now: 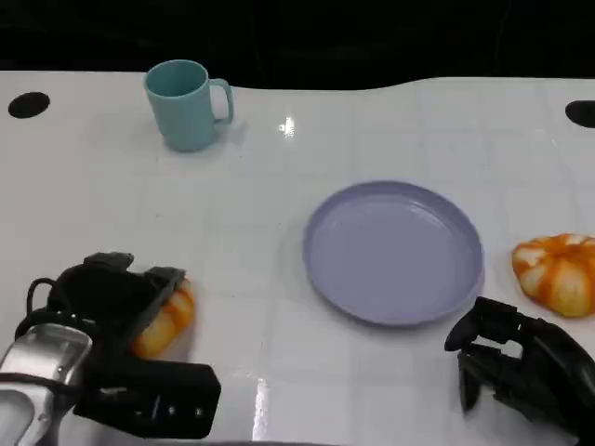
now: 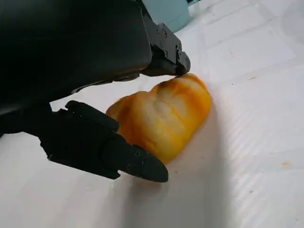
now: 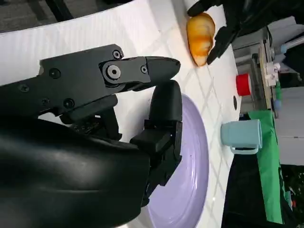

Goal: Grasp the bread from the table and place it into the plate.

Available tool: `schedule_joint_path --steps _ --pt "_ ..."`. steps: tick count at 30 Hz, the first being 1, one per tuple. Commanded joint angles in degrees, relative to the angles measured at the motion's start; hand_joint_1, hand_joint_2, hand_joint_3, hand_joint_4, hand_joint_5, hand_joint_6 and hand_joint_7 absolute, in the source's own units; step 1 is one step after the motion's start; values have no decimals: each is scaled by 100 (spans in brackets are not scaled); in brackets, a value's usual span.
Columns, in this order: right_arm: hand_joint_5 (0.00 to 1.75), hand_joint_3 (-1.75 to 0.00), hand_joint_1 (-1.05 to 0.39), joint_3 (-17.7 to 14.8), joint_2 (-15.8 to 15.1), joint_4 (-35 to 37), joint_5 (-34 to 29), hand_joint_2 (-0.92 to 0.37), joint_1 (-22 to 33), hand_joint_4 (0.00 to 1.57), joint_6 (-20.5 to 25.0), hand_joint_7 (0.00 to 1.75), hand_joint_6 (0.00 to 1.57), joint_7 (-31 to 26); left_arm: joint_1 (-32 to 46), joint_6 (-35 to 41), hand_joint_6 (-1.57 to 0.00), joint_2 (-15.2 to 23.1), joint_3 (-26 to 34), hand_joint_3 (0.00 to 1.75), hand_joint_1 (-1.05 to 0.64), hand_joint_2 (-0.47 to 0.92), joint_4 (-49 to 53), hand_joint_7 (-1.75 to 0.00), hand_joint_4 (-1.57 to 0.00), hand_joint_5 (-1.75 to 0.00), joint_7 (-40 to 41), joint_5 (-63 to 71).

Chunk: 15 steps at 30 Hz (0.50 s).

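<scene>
Head view: you have one teal mug (image 1: 188, 102) upper left, one lilac plate (image 1: 393, 251) centre, bare, and two breads. One bread (image 1: 165, 318) lies lower left with your left hand (image 1: 116, 307) cupped around it; the striped bun (image 1: 556, 271) sits at the right edge. Your right hand (image 1: 516, 362), lower right, holds nothing, fingers curled.

Left wrist view: fingers (image 2: 118, 154) flank the bread on the table; firm grip, cannot tell.

Right wrist view: one plate, one mug, one bread.

The white table (image 1: 279, 214) carries a bread (image 1: 167, 321) at the left hand (image 1: 112, 307), a lavender plate (image 1: 393, 253) and striped bun (image 1: 556, 271) near the right hand (image 1: 521, 367), and a teal mug (image 1: 186, 104) beyond.
</scene>
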Motion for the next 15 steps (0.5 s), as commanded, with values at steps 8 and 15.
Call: schedule_joint_path --steps 8,15 --pt "175 -26 -52 17 -94 -18 -79 -92 107 66 54 135 69 -110 -214 -604 -57 165 -125 5 -23 91 887 -5 -55 -14 855 -708" --pt "175 -27 -50 41 -104 -135 -67 -92 176 65 124 135 69 -122 -367 -1182 -106 132 -171 65 -24 85 1646 -44 -75 -149 2144 -921"
